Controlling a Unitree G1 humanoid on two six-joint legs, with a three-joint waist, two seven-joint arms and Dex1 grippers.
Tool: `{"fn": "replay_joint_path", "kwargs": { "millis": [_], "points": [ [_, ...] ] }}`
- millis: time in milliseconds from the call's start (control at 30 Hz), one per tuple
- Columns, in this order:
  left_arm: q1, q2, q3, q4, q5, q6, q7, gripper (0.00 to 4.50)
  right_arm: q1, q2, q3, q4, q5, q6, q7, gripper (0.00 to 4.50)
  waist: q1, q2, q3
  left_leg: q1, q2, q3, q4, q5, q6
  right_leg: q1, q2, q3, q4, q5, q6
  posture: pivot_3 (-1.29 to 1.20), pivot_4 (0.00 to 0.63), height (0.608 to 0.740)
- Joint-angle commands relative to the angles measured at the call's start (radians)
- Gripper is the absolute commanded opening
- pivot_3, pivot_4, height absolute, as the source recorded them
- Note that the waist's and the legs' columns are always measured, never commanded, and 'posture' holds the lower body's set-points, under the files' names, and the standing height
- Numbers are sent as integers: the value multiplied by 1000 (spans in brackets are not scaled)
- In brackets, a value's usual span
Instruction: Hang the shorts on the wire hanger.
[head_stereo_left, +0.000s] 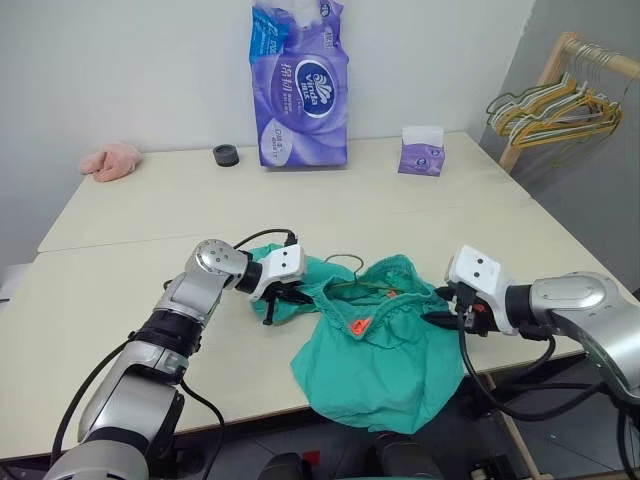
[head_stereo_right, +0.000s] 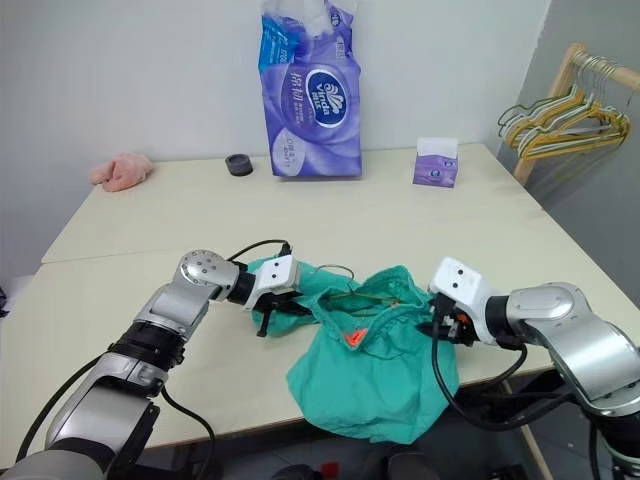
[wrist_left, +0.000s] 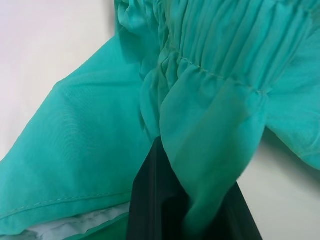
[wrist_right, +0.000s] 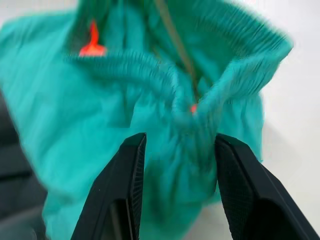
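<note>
Pinching the teal shorts (head_stereo_left: 385, 345) at the table's (head_stereo_left: 150, 215) near edge, the left gripper (head_stereo_left: 283, 297) holds the waistband; the right gripper (wrist_right: 175, 150) gapes empty beside it. The wire hanger (head_stereo_left: 352, 270) lies partly inside, so one-sided tension could drag the fabric off it.

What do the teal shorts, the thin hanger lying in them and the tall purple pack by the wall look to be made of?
The teal-green shorts: thin matte woven cloth, judging by soft folds and a gathered elastic waistband. The thin wire hanger: probably bare dull metal wire, slim and greyish. The tall purple pack: glossy plastic film, since it crinkles and catches light; contents likely paper tissue.
</note>
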Motion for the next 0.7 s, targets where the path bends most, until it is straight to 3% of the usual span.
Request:
{"fn": "replay_joint_path", "kwargs": {
  "millis": [33, 100, 367, 700],
  "points": [
    [-25, 7, 15, -38, -11, -4, -3, 0, -26, 0, -9, 14, -5, 11, -51, 3329, 0, 0, 0, 0, 0, 0, 0, 0, 0, 0, 0, 0, 0, 0, 0, -207, 38, 740],
    [-27, 8, 14, -35, -10, -5, -4, 0, -29, -10, -2, 21, 12, 16, -45, 4013, 1, 0, 0, 0, 0, 0, 0, 0, 0, 0, 0, 0, 0, 0, 0, -203, 37, 740],
    [-25, 8, 13, -41, -12, -3, -10, 0, -75, -60, 90, 97, 14, -37, 22, 4013, -1, 0, 0, 0, 0, 0, 0, 0, 0, 0, 0, 0, 0, 0, 0, -206, 35, 740],
    [-27, 6, 13, -47, -12, -2, -13, 0, -237, -8, 299, 330, -65, -165, 110, 4013, -4, 0, 0, 0, 0, 0, 0, 0, 0, 0, 0, 0, 0, 0, 0, -192, 33, 740]
  ]
}}
